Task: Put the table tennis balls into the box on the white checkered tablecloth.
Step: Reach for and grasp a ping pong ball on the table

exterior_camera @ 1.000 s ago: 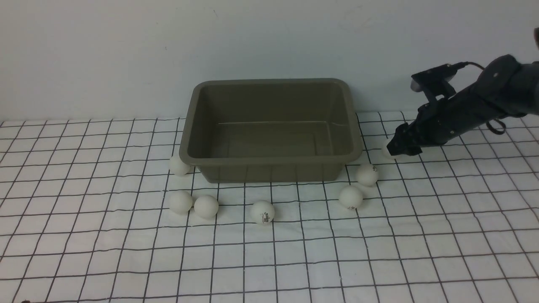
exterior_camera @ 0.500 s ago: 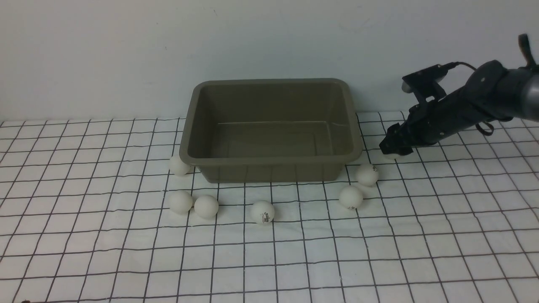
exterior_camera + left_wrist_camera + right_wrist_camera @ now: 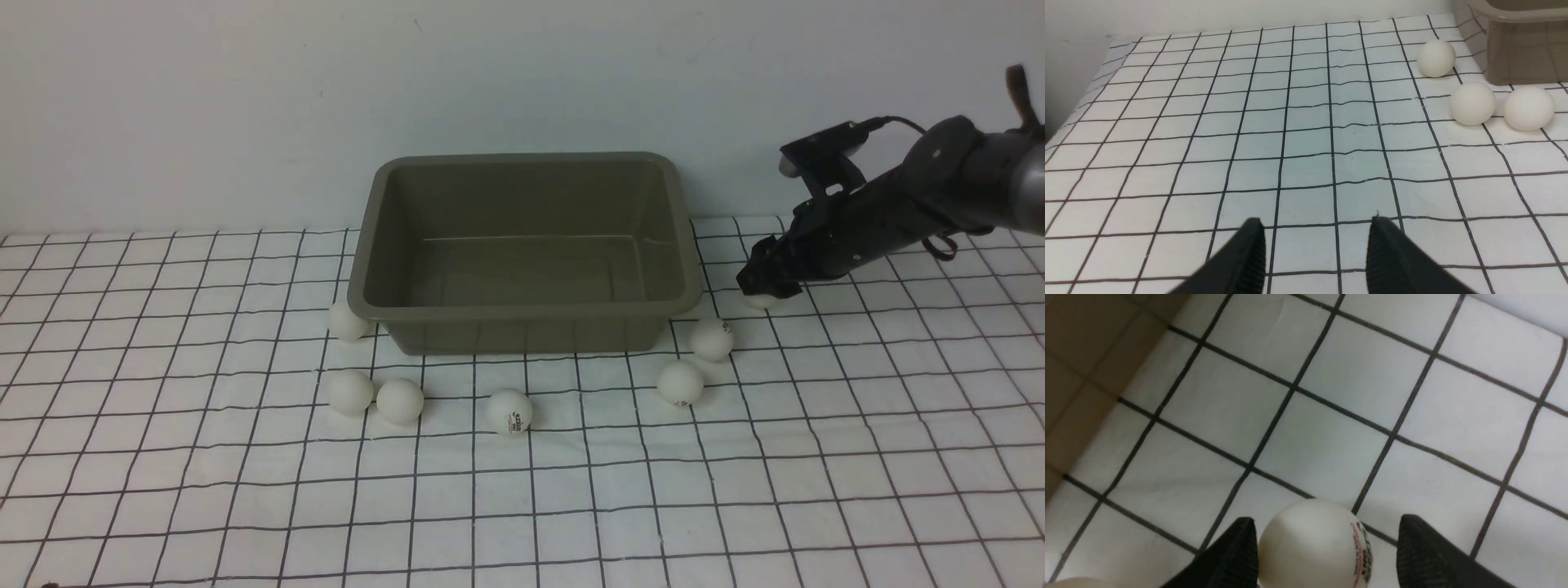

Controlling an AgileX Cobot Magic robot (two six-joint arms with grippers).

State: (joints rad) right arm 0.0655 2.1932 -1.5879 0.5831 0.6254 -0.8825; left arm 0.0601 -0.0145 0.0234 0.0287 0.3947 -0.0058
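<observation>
Ball (image 3: 1310, 547) between jaws of right hand (image 3: 1327, 520)

Just a plain, smooth off-white wall (image 3: 204, 98) behind everything, a couple of faint scuffs (image 3: 417, 24) on it, lit softly and evenly.

no legible txt, ball (image 3: 1310, 547) print blurred, front ball (image 3: 510, 411) logo too small

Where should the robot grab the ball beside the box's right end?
Pinch the table tennis ball across its widest middle, from above: it is round and sits on the tablecloth, so only its sides can be squeezed. The right gripper straddles it.
</observation>
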